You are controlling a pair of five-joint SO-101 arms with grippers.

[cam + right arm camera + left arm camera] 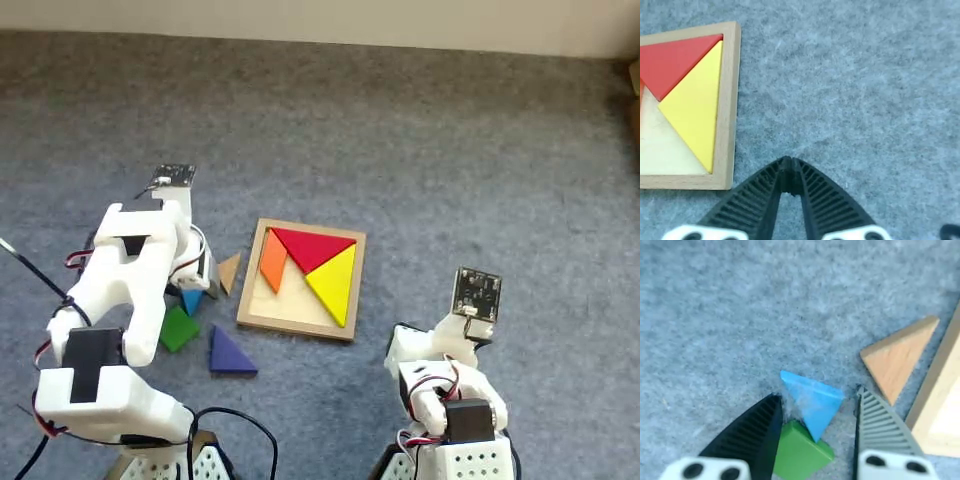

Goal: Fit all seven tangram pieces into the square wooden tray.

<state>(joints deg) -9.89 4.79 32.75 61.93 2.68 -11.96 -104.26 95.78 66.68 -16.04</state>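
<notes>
3 of 7 pieces sit in the tray (295, 329) (red triangle (312, 246), yellow triangle (336, 282), orange piece (273, 262)). 4 lie on the carpet beside it. The left gripper (818, 395) has its fingers spread either side of the light-blue triangle (812, 399), while the right gripper (789, 164), fingers pressed together, rests near the tray.

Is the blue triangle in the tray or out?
Out. The blue triangle sits on the carpet between the open fingers of the left hand, apart from the tray.
</notes>
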